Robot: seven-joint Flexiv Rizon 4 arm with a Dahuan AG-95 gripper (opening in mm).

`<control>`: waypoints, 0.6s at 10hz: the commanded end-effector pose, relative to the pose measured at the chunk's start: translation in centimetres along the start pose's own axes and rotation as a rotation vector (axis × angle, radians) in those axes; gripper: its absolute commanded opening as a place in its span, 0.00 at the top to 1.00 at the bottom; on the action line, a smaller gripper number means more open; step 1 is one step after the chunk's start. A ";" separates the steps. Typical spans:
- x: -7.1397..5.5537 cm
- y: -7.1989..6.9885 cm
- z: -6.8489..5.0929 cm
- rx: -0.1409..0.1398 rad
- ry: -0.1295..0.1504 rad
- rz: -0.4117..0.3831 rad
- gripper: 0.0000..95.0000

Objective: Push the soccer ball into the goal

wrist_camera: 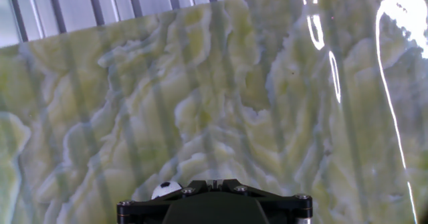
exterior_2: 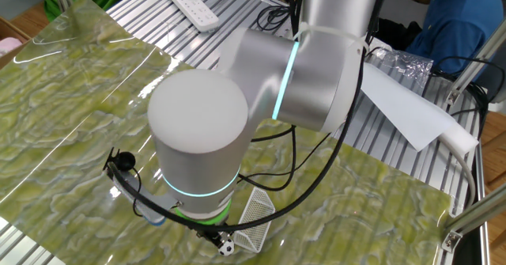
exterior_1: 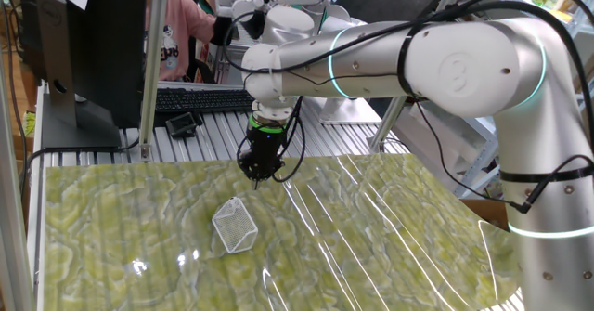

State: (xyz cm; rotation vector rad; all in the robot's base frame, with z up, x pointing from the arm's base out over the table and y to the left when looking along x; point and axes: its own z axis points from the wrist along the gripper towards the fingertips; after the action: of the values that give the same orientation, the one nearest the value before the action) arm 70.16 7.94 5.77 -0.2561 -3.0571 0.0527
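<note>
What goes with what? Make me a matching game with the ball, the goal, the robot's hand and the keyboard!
Things:
1. soccer ball
2. goal
3. hand
4. keyboard

Clues:
a. black, lying beyond the green mat
b. white netting, sitting on the green mat
c. shut, pointing down
d. tiny, white with black patches, right beside the hand

Pairs: 1-d, 2-b, 3-c, 4-a

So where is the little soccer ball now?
In the other fixed view, the soccer ball sits at the bottom edge, beside the goal, under the arm. Hand view shows it by the hand.
</note>
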 end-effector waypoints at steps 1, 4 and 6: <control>-0.1 0.1 0.0 -0.006 0.010 -0.007 1.00; -0.1 0.1 0.0 -0.019 0.008 -0.029 1.00; -0.1 0.1 0.0 -0.021 0.006 -0.065 1.00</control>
State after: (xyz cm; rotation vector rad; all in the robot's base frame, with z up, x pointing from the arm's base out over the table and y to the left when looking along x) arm 70.09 7.96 5.81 -0.1601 -3.0649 0.0174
